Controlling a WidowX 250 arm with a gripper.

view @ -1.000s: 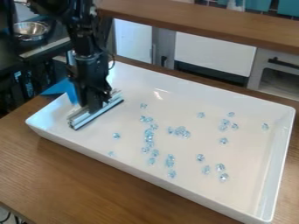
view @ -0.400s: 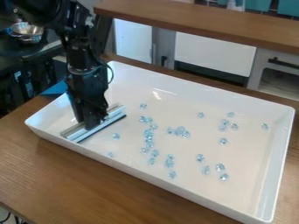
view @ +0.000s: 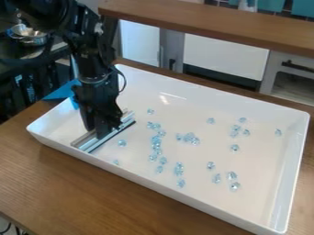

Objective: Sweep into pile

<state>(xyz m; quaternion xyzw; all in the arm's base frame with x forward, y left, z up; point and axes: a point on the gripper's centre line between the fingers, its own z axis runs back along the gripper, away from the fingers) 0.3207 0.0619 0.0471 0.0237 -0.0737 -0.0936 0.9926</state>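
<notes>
the hand [view: 102, 132] pinches the sweeper [view: 98, 142] near the left end of the white tray [view: 202, 195], the scattered crystals [view: 157, 143] beyond it, so the gathering looks barely begun and the next move calls for a low, even push rightward.

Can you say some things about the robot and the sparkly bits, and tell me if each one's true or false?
1. The sparkly pieces are inside the white tray. True.
2. All the pieces are in one neat pile. False: they are spread out, some in clumps and some alone.
3. The gripper is at the sweeping bar. True.
4. The sweeping bar is in the middle of the pieces. False: it is off to one side of them.
5. The robot arm is black. True.
</notes>
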